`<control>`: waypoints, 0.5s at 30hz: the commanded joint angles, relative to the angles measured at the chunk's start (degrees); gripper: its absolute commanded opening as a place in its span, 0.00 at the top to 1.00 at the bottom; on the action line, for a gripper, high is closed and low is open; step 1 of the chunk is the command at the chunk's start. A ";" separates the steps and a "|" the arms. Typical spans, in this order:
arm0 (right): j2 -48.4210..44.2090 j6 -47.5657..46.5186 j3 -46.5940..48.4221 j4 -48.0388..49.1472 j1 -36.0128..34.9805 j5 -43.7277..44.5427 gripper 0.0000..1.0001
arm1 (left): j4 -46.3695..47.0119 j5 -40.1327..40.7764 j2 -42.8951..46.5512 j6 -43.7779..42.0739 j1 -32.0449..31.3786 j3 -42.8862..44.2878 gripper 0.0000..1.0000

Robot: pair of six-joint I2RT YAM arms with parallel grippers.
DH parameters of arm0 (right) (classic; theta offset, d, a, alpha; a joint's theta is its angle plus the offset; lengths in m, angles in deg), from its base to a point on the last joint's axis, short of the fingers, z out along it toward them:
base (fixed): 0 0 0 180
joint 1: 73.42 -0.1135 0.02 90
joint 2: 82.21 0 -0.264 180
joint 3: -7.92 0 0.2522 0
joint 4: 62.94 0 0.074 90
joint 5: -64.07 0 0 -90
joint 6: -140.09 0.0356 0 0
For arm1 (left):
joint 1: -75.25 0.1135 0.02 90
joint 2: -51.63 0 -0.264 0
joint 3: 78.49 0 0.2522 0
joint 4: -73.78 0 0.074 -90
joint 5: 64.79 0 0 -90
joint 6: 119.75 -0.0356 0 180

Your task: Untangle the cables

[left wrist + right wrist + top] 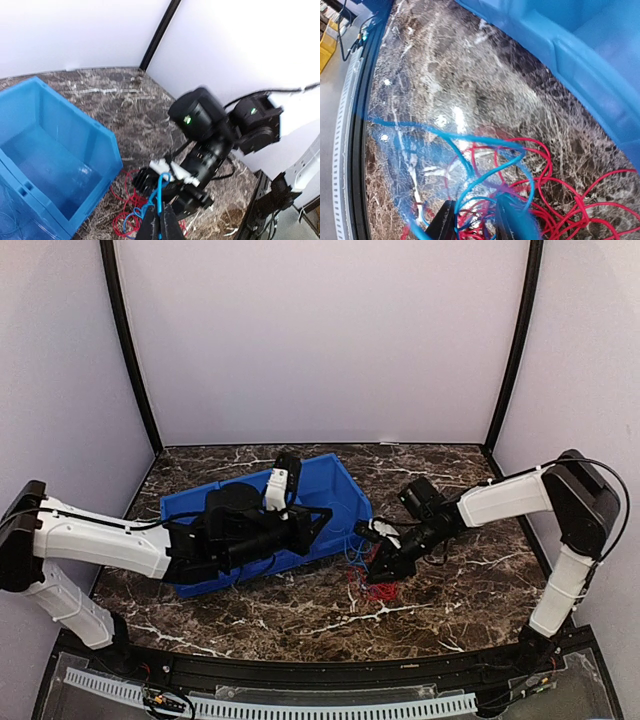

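Cables (132,212): a tangled bunch of red and blue strands is seen on the tabletop (460,580), just off the right corner of the blue bin (95,165) and beneath the two claws.
Blue cable (160,195): one strand is lifted off the bunch and runs from the left claw down toward the right claw; other loops are crossed over the red ones.
Red cable (372,588): loose loops are spread flat on the tabletop, close beside the bin wall.
Left claw (160,227): the fingers are pressed together, with the blue cable pinched between them.
Right claw (475,207): the fingers are held a little apart, with blue and red strands passing through the gap; a firm hold on any strand cannot be made out.
Blue bin: it is set at an angle on the tabletop, left of the bunch.
In the way: the left arm (90,540) is laid across the bin and hides much of it from above; the right arm (500,500) is reached in from the right, and its claw masks part of the bunch; the nearest strands are blurred in the right wrist view.
Surroundings: white walls are joined by black posts (130,350) at the rear corners, and a perforated strip (300,705) is run along the near edge.
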 commanded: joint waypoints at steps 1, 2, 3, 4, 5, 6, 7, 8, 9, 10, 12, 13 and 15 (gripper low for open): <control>3.79 2.47 1.83 -0.25 -0.46 1.72 0.75 | -2.34 7.47 13.04 -3.19 -0.11 0.29 1.00; 4.76 2.62 2.43 -0.86 -0.46 1.90 0.79 | -3.19 8.40 14.51 -5.19 -0.11 0.57 1.00; 5.70 2.79 3.02 -1.38 -0.46 2.20 0.83 | -5.30 10.08 17.51 -6.26 -0.11 1.34 1.00; 6.77 3.04 3.39 -1.79 -0.49 2.47 0.86 | -6.47 11.02 18.94 -8.53 -0.11 1.89 1.00; 7.36 3.07 3.91 -2.20 -0.50 2.63 0.88 | -8.89 12.93 21.82 -9.91 -0.11 3.47 1.00; 7.79 3.13 4.05 -2.50 -0.45 2.70 0.89 | -10.47 14.16 23.12 -12.70 -0.11 4.45 1.00; 7.95 3.20 4.03 -2.58 -0.45 2.70 0.90 | -13.10 16.27 25.85 -14.14 -0.11 6.63 1.00; 7.98 3.23 3.99 -2.61 -0.45 2.74 0.92 | -14.37 17.15 27.20 -16.96 -0.11 9.14 1.00; 7.99 3.23 4.02 -2.62 -0.45 2.71 0.92 | -16.71 18.81 29.45 -18.21 -0.11 10.36 1.00; 7.92 3.09 3.96 -2.65 -0.45 2.58 0.92 | -17.98 19.65 30.41 -20.05 -0.11 12.92 1.00; 7.99 2.62 4.08 -2.93 -0.45 2.19 0.92 | -21.47 21.13 32.31 -21.64 -0.11 16.11 1.00; 7.99 2.28 4.09 -3.29 -0.45 1.79 0.92 | -23.69 21.41 32.88 -21.87 -0.11 16.83 1.00; 7.43 1.54 3.87 -3.44 -0.45 1.29 0.93 | -25.62 21.46 33.51 -21.43 -0.11 17.39 1.00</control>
